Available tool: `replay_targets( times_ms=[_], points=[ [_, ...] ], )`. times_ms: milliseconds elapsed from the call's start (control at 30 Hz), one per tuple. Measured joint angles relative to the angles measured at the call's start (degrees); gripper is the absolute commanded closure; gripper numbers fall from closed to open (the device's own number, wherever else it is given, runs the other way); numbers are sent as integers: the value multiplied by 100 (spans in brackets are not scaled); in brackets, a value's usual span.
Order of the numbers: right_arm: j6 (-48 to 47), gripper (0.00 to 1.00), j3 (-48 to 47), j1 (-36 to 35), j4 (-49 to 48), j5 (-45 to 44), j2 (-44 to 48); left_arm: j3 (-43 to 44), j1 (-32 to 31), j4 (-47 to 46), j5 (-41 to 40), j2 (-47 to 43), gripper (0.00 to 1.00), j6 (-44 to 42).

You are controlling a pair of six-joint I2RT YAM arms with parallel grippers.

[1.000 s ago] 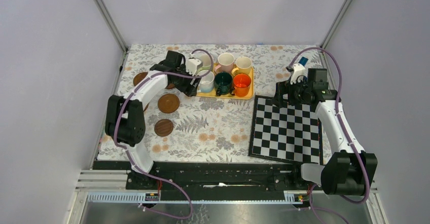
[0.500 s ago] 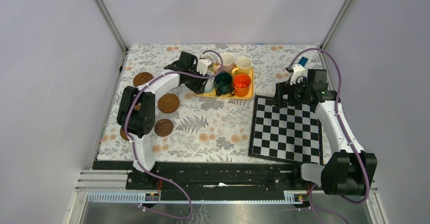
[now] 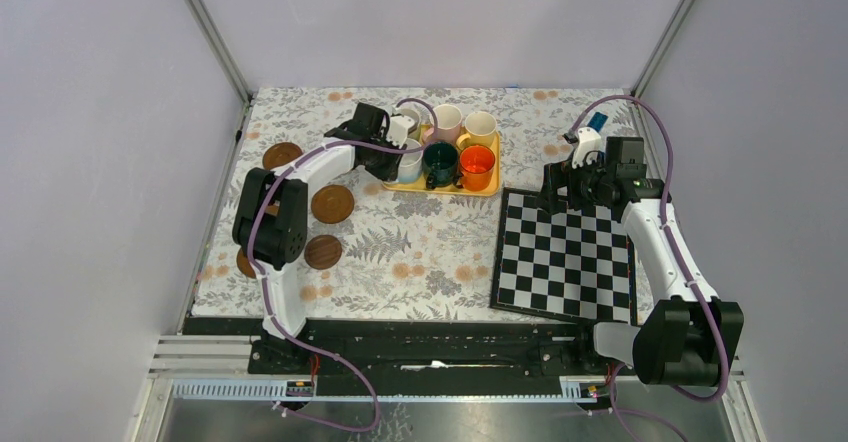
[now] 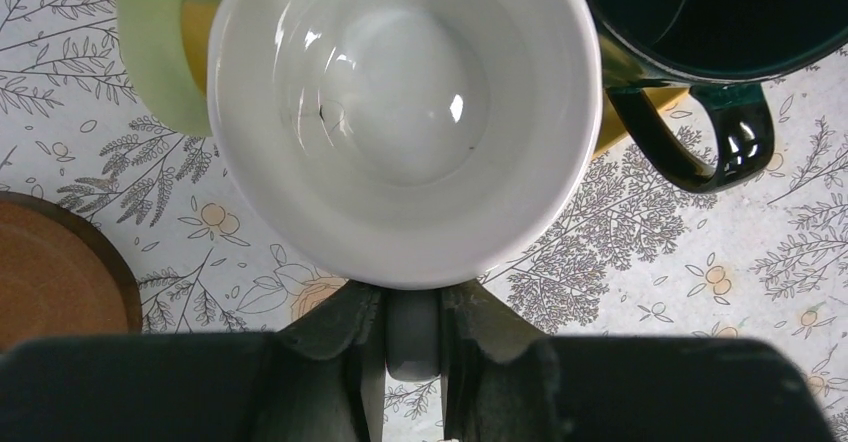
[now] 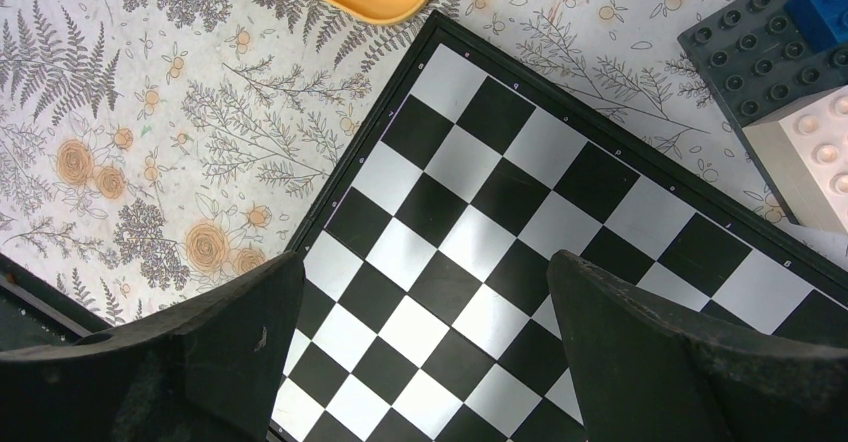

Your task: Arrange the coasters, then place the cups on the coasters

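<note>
Where the table [image 3: 420, 252] lies nearer than the yellow tray [image 3: 470, 192], brown coasters [image 3: 323, 252] sit flat off to the tray's left. To the tray's right, the right pincer [image 5: 425, 282] hangs spread wide over a chequered board [image 5: 560, 162]. At the tray's near left corner the left pincer [image 4: 412, 312] is pinching the handle of the white cup [image 4: 400, 112], with the dark green cup [image 4: 720, 12] just beside it, and the light green cup [image 4: 165, 52], pink cup [image 3: 445, 120] and yellow cup [image 3: 481, 125] stand along the tray's far side.
</note>
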State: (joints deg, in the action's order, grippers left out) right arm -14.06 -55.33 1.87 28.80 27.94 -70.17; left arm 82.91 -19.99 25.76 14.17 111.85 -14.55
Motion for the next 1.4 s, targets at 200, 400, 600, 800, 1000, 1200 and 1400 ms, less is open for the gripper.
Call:
replay_targets(
  times_ms=[200, 400, 600, 800, 1000, 1200, 1400],
  points=[
    [-2, 2, 2, 0, 0, -2, 0, -52, 2, -35, -7, -37, 100, 114],
    [-2, 2, 2, 0, 0, 0, 0, -426, 48, 37, -74, -463, 100, 177],
    [-2, 2, 2, 0, 0, 0, 0, -710, 431, 186, -17, -1134, 100, 321],
    [-2, 2, 2, 0, 0, 0, 0, -848, 1152, 254, 79, -1808, 100, 319],
    [-7, 2, 4, 0, 0, 0, 0, -1010, 2028, 114, 254, -2118, 100, 273],
    [-9, 2, 24, 0, 0, 0, 0, -1408, 2909, -120, 380, -2214, 100, 221],
    [-11, 2, 44, 0, 0, 2, 0, -1508, 3759, -413, 658, -2199, 100, 107]
  ],
)
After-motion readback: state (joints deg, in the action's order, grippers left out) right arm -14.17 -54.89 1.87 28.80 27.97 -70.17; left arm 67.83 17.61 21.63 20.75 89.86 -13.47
